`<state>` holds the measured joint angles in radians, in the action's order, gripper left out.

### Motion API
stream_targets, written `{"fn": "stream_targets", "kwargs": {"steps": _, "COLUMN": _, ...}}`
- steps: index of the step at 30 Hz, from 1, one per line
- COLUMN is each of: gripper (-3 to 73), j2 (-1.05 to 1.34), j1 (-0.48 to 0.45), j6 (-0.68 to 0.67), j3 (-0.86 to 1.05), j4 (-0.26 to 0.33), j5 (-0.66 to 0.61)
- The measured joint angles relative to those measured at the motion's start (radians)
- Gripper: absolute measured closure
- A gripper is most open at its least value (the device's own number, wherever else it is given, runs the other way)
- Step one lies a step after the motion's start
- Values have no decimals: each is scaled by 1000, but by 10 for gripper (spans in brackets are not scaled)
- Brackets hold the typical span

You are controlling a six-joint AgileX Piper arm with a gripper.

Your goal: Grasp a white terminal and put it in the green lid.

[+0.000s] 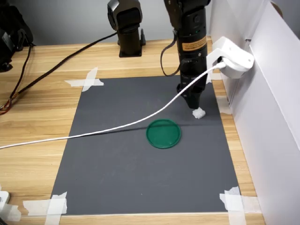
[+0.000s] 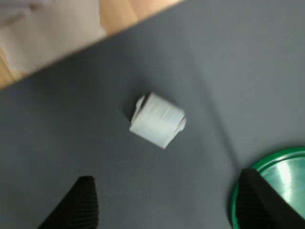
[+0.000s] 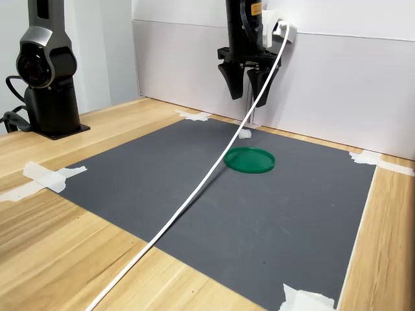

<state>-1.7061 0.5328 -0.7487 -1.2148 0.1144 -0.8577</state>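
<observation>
The round, flat, dark green plastic lid point(image 1: 163, 133) with its low raised rim lies on the dark grey rectangular mat point(image 1: 122, 164) that is taped at its corners to the pale wooden surface point(image 1: 37, 117). In both exterior views the lid's shallow inside holds nothing.

The tiny white blocky plastic terminal point(image 2: 157, 119) sits on the mat just beside the lid but apart from it, outside the rim; in the first exterior view it shows at the lid's upper right point(image 1: 199, 113).

The black pincer point(image 3: 247, 87) hangs above the terminal with its jaws spread wide and nothing between them. In the wrist view its two ribbed black fingertips point(image 2: 82, 202) stand on either side of the terminal, without touching it, and one of them overlaps the lid's rim point(image 2: 267, 164).

A thin white cable point(image 1: 108, 127) runs from the white rounded plastic casing point(image 1: 230, 57) on the arm across the mat, passing near the lid.
</observation>
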Motion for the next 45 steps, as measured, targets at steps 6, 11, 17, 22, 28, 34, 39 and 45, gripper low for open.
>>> {"fn": "stream_targets", "kwargs": {"steps": 6, "gripper": -14, "j2": -4, "j1": 0, "j6": -3, "j3": 72, "j4": -12, "j5": 94}}
{"fn": "stream_targets", "kwargs": {"steps": 11, "gripper": -14, "j2": -27, "j1": 0, "j6": -3, "j3": 77, "j4": 3, "j5": 131}}
{"fn": "stream_targets", "kwargs": {"steps": 17, "gripper": -14, "j2": -63, "j1": 0, "j6": -22, "j3": 77, "j4": 28, "j5": 149}}
{"fn": "stream_targets", "kwargs": {"steps": 22, "gripper": -14, "j2": -91, "j1": 0, "j6": -43, "j3": 77, "j4": 30, "j5": 173}}
{"fn": "stream_targets", "kwargs": {"steps": 28, "gripper": -14, "j2": -117, "j1": 0, "j6": -69, "j3": 77, "j4": 43, "j5": 180}}
{"fn": "stream_targets", "kwargs": {"steps": 34, "gripper": 7, "j2": -119, "j1": 0, "j6": -109, "j3": 77, "j4": 72, "j5": 186}}
{"fn": "stream_targets", "kwargs": {"steps": 39, "gripper": 104, "j2": -119, "j1": 0, "j6": -110, "j3": 77, "j4": 75, "j5": 187}}
{"fn": "stream_targets", "kwargs": {"steps": 45, "gripper": 313, "j2": -119, "j1": 0, "j6": -106, "j3": 77, "j4": 75, "j5": 185}}
